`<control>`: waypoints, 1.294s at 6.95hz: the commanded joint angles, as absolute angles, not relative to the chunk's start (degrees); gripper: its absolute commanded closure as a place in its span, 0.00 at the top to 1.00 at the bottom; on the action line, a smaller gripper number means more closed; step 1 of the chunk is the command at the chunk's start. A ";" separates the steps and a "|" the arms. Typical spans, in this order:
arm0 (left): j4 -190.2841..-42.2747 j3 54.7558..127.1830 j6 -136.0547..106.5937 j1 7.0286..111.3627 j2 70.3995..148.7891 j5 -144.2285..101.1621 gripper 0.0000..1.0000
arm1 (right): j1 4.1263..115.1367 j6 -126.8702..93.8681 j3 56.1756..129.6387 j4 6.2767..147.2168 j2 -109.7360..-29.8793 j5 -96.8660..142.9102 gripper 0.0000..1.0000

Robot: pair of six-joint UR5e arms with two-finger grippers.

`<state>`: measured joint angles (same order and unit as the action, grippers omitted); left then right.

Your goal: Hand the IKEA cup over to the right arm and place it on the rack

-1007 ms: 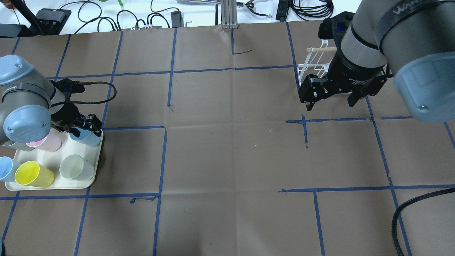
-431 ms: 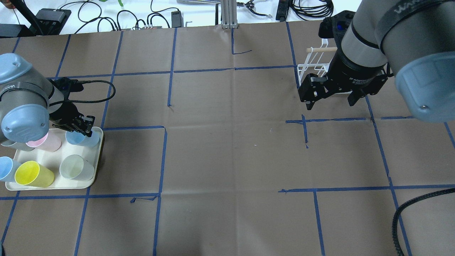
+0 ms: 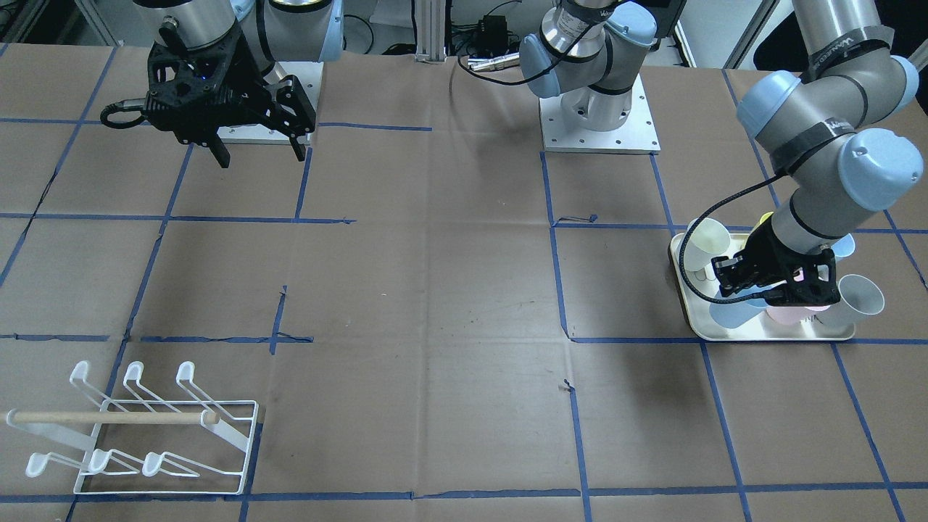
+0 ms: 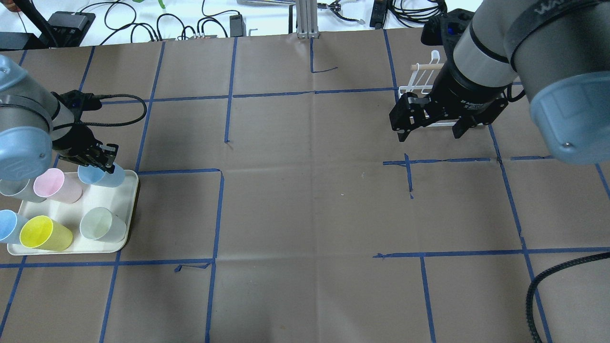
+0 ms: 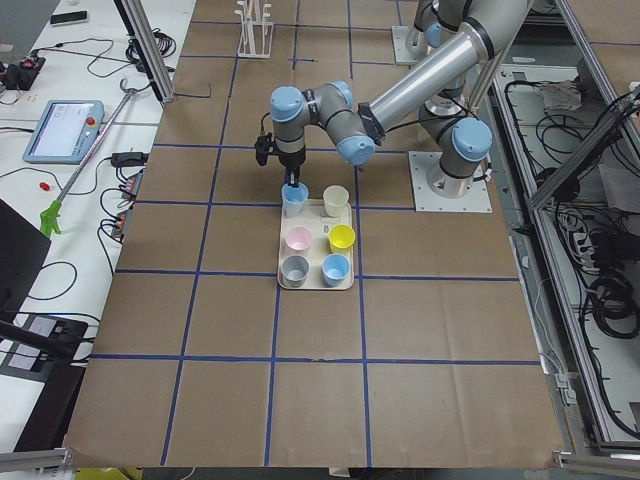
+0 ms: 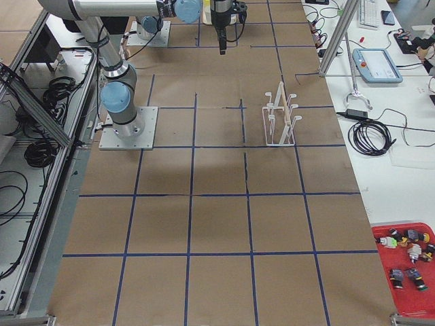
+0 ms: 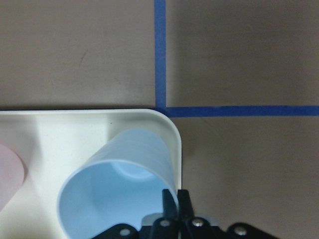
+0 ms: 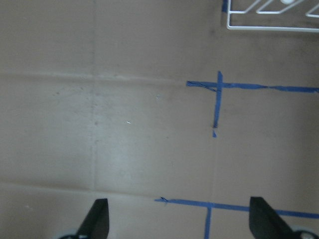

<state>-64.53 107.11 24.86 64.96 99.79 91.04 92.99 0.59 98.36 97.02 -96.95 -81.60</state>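
- Overhead exterior view first: the left hand (image 4: pixel 106 164) is down at the corner of the cream tray (image 4: pixel 71 209) that lies nearest the middle of the table (image 4: pixel 305 214). Its two fingers are pinched close together on the rim of the light-blue cup (image 4: pixel 101 177).
- The left wrist camera shows the grip best. The fingers nearly meet, with only the cup's thin wall between them, one inside the mouth and one outside.
- The cup leans, with its mouth tipped toward that camera. I can't tell whether its base touches the tray.
- Beside it on the tray are a pink cup (image 4: pixel 52 185), a yellow cup (image 4: pixel 40 232) and a pale grey-green cup (image 4: pixel 100 225).
- The right hand (image 4: pixel 429 136) hangs above the brown paper with its fingers spread wide and holds nothing.
- The rack (image 3: pixel 109 417) stands on the robot's right, toward the far edge of the table and well apart from the tray. Its wooden dowel lies across the white wire prongs, and the right hand is near it, on the robot's side.
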 commanded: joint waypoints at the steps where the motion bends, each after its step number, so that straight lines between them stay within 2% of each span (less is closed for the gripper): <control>1: -78.85 94.55 23.74 65.65 98.96 90.79 0.00 | 92.99 -1.82 98.61 104.91 -96.59 -67.23 1.00; 2: -84.06 87.87 21.73 67.48 99.40 90.27 0.00 | 92.99 -8.20 99.31 107.81 -96.50 -62.80 1.00; 4: -88.15 80.45 18.03 71.88 100.10 89.22 0.00 | 92.99 -14.65 105.34 123.49 -96.50 -60.31 1.00; 6: -79.88 81.73 19.42 72.33 100.98 76.97 0.00 | 92.99 -30.77 111.85 138.45 -96.50 -55.56 0.98; 9: -55.72 90.40 22.49 73.91 102.39 58.50 0.00 | 92.99 -45.90 118.63 165.03 -92.05 -55.02 0.96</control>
